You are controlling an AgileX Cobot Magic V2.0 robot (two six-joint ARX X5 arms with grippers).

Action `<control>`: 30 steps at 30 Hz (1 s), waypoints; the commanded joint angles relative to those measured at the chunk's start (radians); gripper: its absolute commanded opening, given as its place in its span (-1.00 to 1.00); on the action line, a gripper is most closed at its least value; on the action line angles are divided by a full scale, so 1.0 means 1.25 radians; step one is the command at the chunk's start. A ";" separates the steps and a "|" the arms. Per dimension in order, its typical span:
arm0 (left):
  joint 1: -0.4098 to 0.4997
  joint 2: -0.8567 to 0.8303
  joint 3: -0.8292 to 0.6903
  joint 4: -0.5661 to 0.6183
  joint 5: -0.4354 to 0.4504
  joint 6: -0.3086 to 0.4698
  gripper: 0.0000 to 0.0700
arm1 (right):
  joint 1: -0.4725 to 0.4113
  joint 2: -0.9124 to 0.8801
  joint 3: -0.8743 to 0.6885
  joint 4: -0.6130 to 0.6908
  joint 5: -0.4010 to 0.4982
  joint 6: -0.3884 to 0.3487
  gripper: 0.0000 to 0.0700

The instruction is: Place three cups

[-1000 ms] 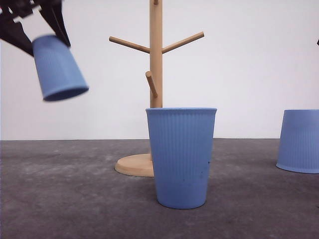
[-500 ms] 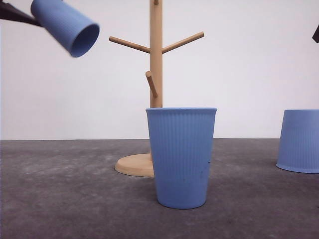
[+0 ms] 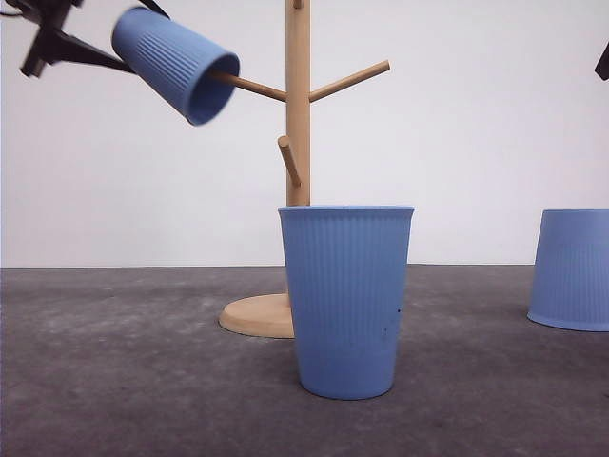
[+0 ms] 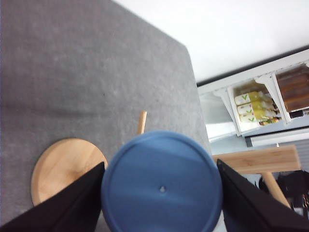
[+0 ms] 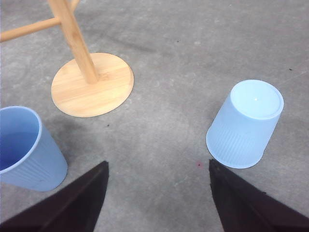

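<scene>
In the front view, the left end effector (image 3: 90,43) is gripping a light-blue ribbed cup (image 3: 176,65) high at the upper left. The held cup is tilting, its mouth facing down and to the right, and the tip of the upper left peg (image 3: 249,86) of the wooden cup tree (image 3: 298,105) is sitting right at that mouth; whether the peg is already inside cannot be told. A second cup (image 3: 346,300) is standing upright, mouth up, on the grey counter (image 3: 114,381), in front of the tree's round base (image 3: 255,316). A third cup (image 3: 571,269) is standing mouth down at the right edge, well apart from the other two.

In the left wrist view, the held cup's flat round bottom (image 4: 162,188) is facing the camera, with the black fingers (image 4: 72,203) pressing in on either side of it. Beyond it the tree's round base (image 4: 60,169) is lying on the counter (image 4: 87,72), and a peg tip (image 4: 141,123) is peeking out past the cup's edge.

In the right wrist view, the right end effector (image 5: 159,203) is hanging with its dark fingers (image 5: 72,203) spread wide and holding nothing. The inverted cup (image 5: 246,124) is standing on the counter (image 5: 169,96), the upright cup (image 5: 26,150) is sitting well apart from it, and the tree's base (image 5: 94,84) is lying between and beyond them.
</scene>
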 commanded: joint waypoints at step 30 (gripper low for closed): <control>-0.077 0.095 0.018 0.054 0.032 -0.016 0.49 | 0.004 0.002 0.012 0.011 0.000 -0.003 0.21</control>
